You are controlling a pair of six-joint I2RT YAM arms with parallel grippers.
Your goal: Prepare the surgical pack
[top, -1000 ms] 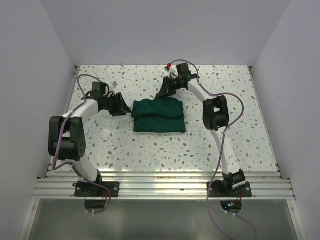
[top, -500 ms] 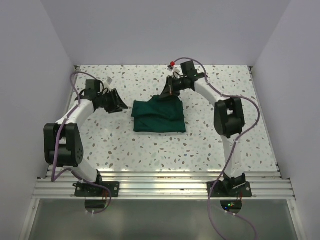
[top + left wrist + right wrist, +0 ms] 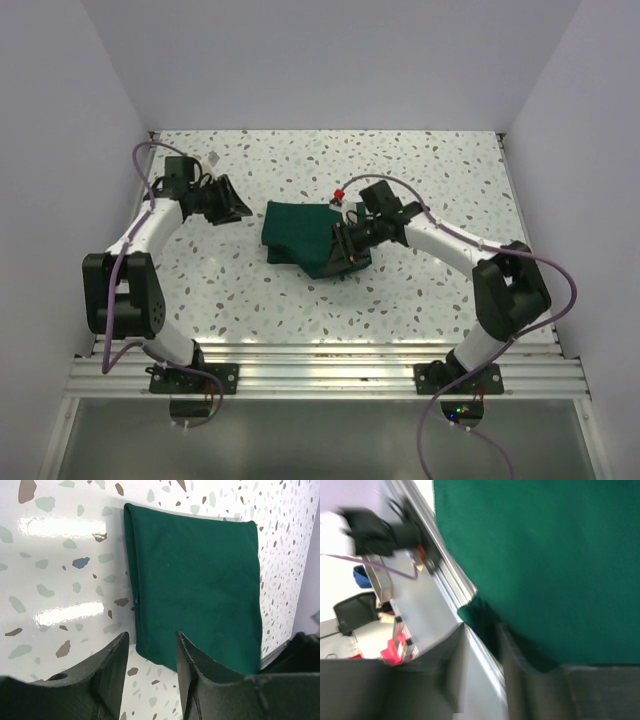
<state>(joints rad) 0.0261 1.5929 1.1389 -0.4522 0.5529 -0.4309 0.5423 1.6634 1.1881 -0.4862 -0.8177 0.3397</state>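
The surgical pack (image 3: 300,232) lies folded into a compact dark green rectangle near the middle of the speckled table (image 3: 430,165), slightly toward the far side. The left wrist view shows its left edge as a neat doubled fold lying flat on the surface, and the upper face there is smooth. The middle of the near edge is rumpled and partly covered by the right arm.

The right gripper (image 3: 345,248) is at the middle of the near edge, in contact with the cloth. The right wrist view is blurred. Green fabric fills its upper right, and a dark fold of it dips into the narrow gap between the two fingers (image 3: 520,675). It cannot be told whether the jaws pinch that fold or merely straddle it.

The left gripper (image 3: 232,202) stands to the left of the pack, clear of it, and points toward the folded left edge. Its jaws are parted with nothing between them. Its own camera shows both dark fingers (image 3: 107,675) with bare table beneath and the cloth beyond their tips.

An aluminium rail (image 3: 330,362) runs along the near edge of the table and carries both arm bases. Purple cables (image 3: 148,165) loop along each arm. Plain pale walls (image 3: 60,150) enclose the table on three sides.
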